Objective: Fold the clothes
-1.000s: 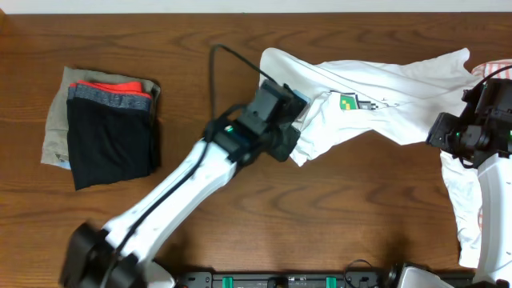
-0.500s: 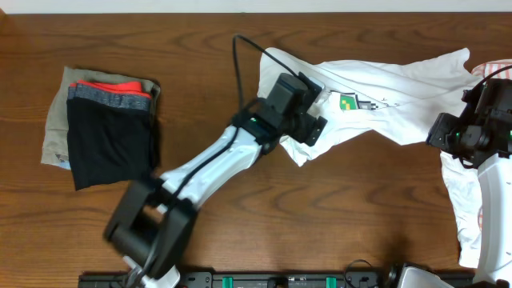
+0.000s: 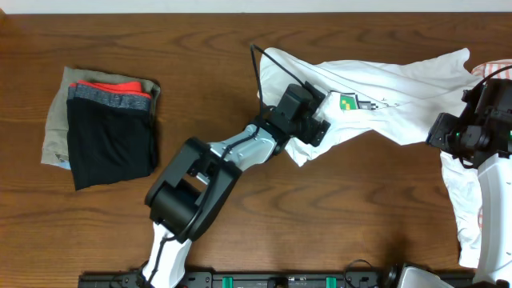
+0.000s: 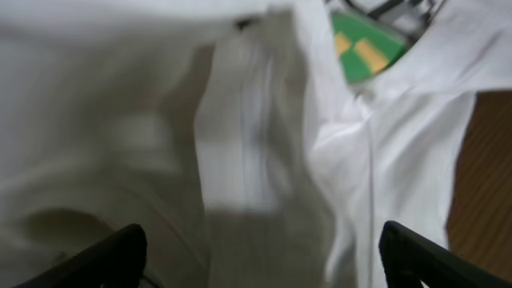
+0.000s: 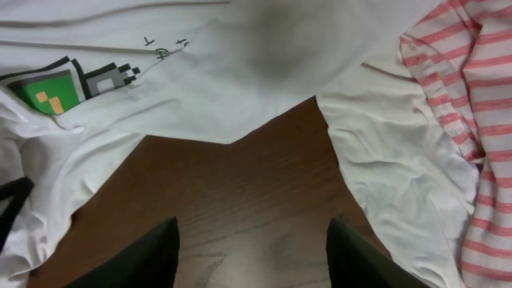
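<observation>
bare table (image 3: 360,208) centre, shirt (image 3: 400,88) right, stack (image 3: 108,136) left

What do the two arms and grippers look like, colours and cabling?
Left arm and right arm: white link shells, black joint housings. A thin black cable loops off the left wrist. Left gripper and right gripper: black heads and plain matte black fingers. No readable markings.

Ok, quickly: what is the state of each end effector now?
Left end effector: open, holding nothing.
Right end effector: open, holding nothing.
</observation>
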### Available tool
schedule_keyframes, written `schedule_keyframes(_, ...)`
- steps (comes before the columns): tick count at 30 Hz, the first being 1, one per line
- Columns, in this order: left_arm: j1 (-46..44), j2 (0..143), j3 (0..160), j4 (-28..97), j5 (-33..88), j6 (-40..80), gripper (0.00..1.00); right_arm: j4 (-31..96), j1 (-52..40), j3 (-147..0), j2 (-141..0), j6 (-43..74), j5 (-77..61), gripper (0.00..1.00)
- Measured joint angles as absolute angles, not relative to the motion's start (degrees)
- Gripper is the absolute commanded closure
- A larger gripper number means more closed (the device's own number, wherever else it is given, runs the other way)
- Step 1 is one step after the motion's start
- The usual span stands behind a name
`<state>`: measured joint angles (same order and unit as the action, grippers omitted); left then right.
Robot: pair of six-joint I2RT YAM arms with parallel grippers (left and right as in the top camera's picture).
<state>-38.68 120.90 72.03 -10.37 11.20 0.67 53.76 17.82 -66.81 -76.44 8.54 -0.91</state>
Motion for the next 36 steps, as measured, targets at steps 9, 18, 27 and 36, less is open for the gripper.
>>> schedule_keyframes(9,-38.7,120.4,72.0,-4.8,11.5,1.5,0.94,53.8,17.8,-66.8,-76.4,8.5,-1.5,0.43)
schedule_keyframes(18,-37.9,101.6,71.8,20.6,9.7,1.5,0.94,53.8,17.8,-66.8,-76.4,8.5,-1.5,0.43)
schedule_keyframes(27,-34.0,84.7,72.1,44.4,3.0,1.5,0.94,53.9,17.8,-66.8,-76.4,8.5,-1.5,0.43)
schedule_keyframes(36,-29.8,84.2,72.1,54.4,0.4,1.5,0.94,56.0,17.8,-66.8,-76.6,8.5,-1.3,0.44)
